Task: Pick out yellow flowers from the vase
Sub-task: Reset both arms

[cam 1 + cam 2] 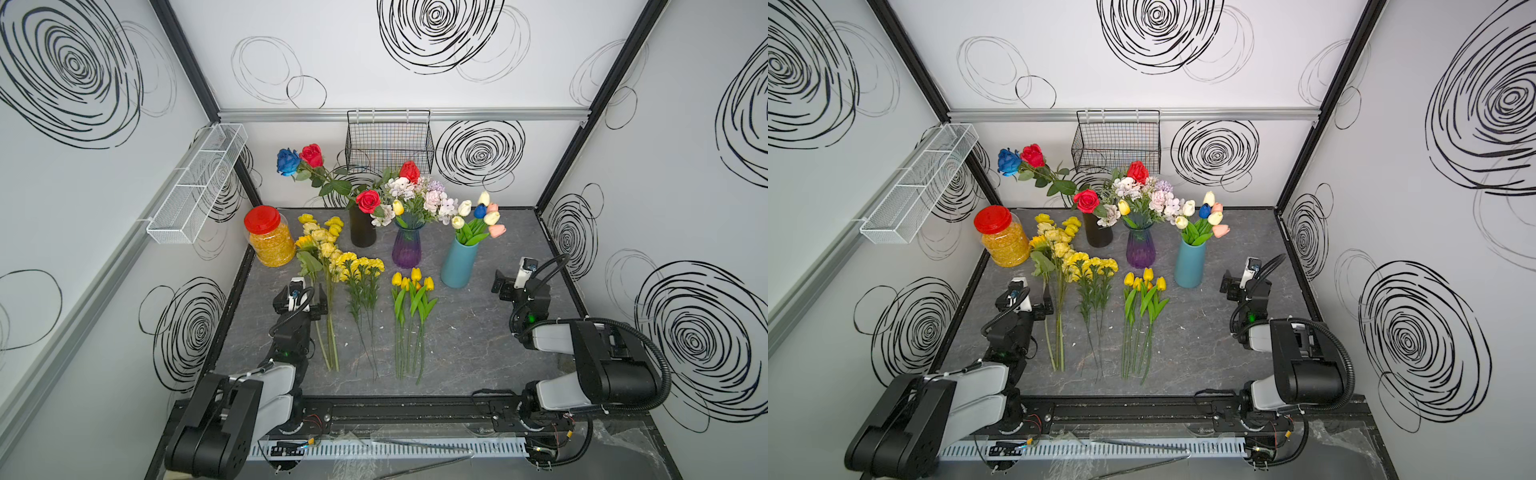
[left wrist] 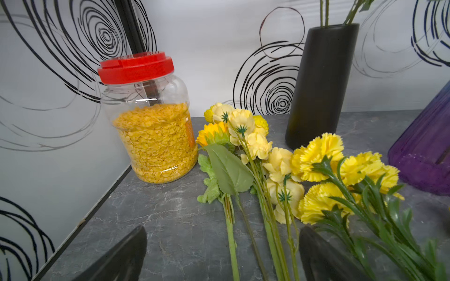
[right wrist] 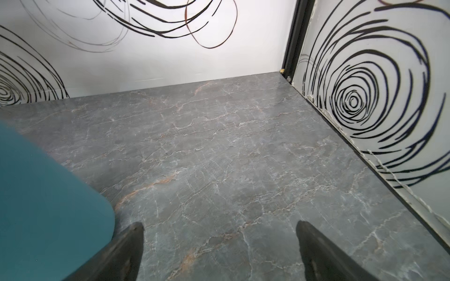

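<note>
Yellow flowers (image 1: pixel 332 253) already lie flat on the grey marbled table (image 1: pixel 478 340) in three bunches, blooms toward twelve o'clock and stems toward six, filling the dial from nine to its centre in both top views. You can see one yellow tulip (image 1: pixel 397 207) standing in the purple vase (image 1: pixel 407 249) at twelve, the black vase (image 1: pixel 363 232) at eleven, the teal vase (image 1: pixel 458 264) at one. Your left gripper (image 2: pixel 222 233) hangs at eight with jaws spread wide, stems of the nine-o'clock bunch running between them, nothing grasped. Your right gripper (image 3: pixel 219 226), at three just beside the teal vase, is likewise released over bare table.
</note>
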`<state>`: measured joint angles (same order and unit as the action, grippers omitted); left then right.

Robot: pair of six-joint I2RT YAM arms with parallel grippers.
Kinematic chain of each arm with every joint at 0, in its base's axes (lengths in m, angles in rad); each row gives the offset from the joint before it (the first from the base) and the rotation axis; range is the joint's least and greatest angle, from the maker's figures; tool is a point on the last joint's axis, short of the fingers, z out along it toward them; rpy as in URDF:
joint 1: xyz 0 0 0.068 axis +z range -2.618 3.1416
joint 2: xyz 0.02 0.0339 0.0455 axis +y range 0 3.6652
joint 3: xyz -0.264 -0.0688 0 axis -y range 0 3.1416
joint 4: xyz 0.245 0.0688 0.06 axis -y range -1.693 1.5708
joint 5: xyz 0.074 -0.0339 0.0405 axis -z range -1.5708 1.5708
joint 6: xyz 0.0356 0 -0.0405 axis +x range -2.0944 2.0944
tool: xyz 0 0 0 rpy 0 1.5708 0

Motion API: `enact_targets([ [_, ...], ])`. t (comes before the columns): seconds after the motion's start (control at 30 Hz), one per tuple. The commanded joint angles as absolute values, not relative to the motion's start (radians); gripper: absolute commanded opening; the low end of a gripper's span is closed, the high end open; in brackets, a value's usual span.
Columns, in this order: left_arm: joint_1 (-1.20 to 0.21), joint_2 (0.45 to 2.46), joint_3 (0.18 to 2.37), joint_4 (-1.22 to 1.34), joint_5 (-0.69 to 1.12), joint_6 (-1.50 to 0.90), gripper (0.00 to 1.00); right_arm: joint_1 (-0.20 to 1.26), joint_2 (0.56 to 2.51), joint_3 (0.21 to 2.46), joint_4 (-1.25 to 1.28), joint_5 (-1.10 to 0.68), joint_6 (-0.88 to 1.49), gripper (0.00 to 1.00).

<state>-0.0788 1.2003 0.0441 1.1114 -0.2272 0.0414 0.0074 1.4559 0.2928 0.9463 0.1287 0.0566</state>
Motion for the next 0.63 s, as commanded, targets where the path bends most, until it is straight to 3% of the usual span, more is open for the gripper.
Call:
enact_targets([
  [0.0, -0.046, 1.325, 0.098, 1.326, -0.144, -0.004, 0.99, 0.0, 1.465, 0.308, 0.947, 0.15, 0.073, 1.0],
  [0.1, -0.051, 1.511, 0.132, 1.484, -0.113, 0.006, 0.99, -0.001, 1.465, 0.31, 0.945, 0.145, 0.075, 1.0],
  [0.17, -0.067, 1.444, 0.166, 1.291, -0.126, 0.028, 0.99, -0.001, 1.465, 0.308, 0.944, 0.143, 0.075, 1.0],
  [0.27, -0.071, 1.482, 0.158, 1.383, -0.14, 0.021, 0.99, -0.002, 1.466, 0.31, 0.943, 0.141, 0.074, 1.0],
  [0.37, -0.067, 1.469, 0.223, 1.232, -0.265, -0.024, 0.99, -0.003, 1.469, 0.315, 0.939, 0.136, 0.074, 1.0],
  [0.6, -0.067, 1.461, 0.221, 1.225, -0.267, -0.024, 0.99, -0.012, 1.467, 0.311, 0.941, 0.123, 0.077, 1.0],
])
